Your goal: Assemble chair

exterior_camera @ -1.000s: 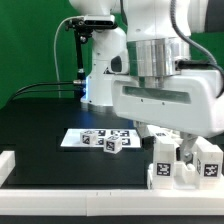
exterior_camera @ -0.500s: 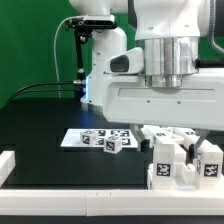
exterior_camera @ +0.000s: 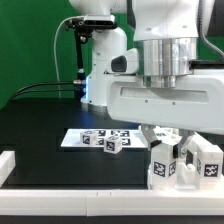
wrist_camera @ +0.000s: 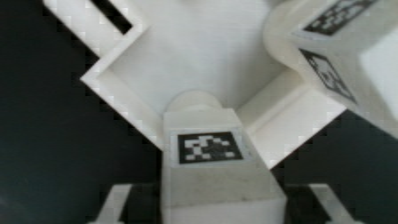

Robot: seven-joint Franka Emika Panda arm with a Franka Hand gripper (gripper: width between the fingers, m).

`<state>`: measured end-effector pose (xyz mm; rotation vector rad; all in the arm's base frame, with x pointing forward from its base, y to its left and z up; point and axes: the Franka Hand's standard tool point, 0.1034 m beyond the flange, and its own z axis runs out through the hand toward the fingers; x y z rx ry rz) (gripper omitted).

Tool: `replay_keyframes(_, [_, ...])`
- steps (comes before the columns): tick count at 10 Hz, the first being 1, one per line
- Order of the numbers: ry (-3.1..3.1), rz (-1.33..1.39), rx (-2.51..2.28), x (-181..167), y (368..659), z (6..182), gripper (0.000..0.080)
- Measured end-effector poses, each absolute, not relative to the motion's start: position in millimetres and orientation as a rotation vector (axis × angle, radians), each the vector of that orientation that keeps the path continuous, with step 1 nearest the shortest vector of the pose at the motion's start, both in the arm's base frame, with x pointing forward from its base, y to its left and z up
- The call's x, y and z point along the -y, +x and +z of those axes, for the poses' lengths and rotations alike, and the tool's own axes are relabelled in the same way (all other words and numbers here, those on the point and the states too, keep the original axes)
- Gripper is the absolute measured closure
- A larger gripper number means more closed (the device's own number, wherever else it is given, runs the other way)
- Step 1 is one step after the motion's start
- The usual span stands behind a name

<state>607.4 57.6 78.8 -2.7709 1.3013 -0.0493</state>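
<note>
Several white chair parts with black marker tags stand clustered at the exterior view's right (exterior_camera: 185, 160). My gripper (exterior_camera: 168, 133) hangs right above them, its fingers visible below the wide white hand. In the wrist view my gripper (wrist_camera: 217, 205) is closed on a part. Its fingers (wrist_camera: 121, 205) straddle a narrow white tagged part (wrist_camera: 214, 150). That part rests against a larger angled white panel (wrist_camera: 196, 60). Another tagged part (wrist_camera: 338, 50) stands close beside it.
The marker board (exterior_camera: 78, 138) lies on the black table, with small tagged white pieces (exterior_camera: 108, 143) at its near edge. A white rail (exterior_camera: 40, 190) runs along the table's front, with a white block (exterior_camera: 5, 165) at the exterior view's left.
The arm stayed over the part cluster. The tagged parts under the hand now stand slightly differently.
</note>
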Motion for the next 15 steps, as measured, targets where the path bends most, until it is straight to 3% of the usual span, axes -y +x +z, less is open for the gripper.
replay_keyframes(5, [-1.910, 0.055, -2.297, -60.5, 612.4, 80.9, 0.0513])
replay_keyframes(9, [-1.925, 0.054, -2.299, -62.6, 609.5, 78.0, 0.0491])
replay_keyframes(10, [-2.050, 0.046, -2.205, -64.3, 607.8, 77.2, 0.0301])
replay_keyframes(11, [-2.217, 0.019, -2.044, -64.6, 609.8, 78.9, 0.0301])
replay_keyframes(12, [-2.353, 0.001, -1.891, -64.5, 610.5, 79.3, 0.0184])
replay_keyframes(15, [-2.511, -0.016, -1.681, -63.4, 610.2, 78.9, 0.0152])
